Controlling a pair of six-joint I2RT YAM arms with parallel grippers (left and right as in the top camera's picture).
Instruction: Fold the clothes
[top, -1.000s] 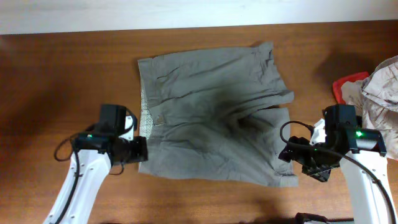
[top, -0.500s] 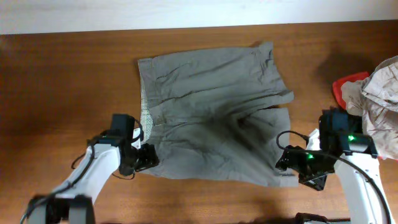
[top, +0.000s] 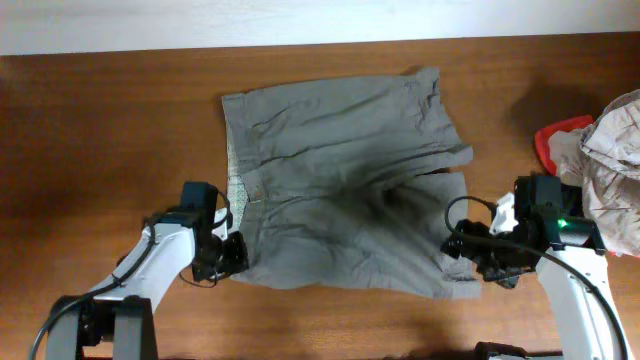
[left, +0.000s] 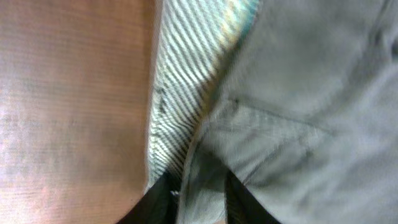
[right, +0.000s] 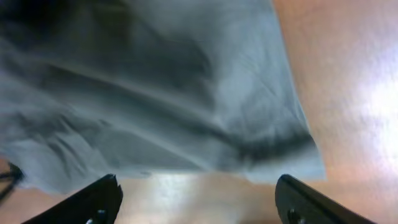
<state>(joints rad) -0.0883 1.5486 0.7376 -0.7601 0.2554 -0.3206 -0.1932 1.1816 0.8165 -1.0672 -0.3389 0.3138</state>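
— Where is the left gripper (top: 230, 257)?
— At the lower left corner of the grey shorts (top: 340, 170). Its fingers (left: 163, 202) are drawn close, opening at the waistband edge.
— And the shorts themselves?
— They lie spread flat mid-table (top: 90, 150).
— The right gripper (top: 465, 262)?
— It sits over the lower right hem corner, fingers spread wide.

The left gripper (top: 232, 256) swung right and nearer, from just beside the grey-green fabric shorts (top: 340, 170) onto their near-left waistband corner, and its arm folded in closer. The right gripper (top: 465, 258) edged left over the shorts' near-right hem corner.
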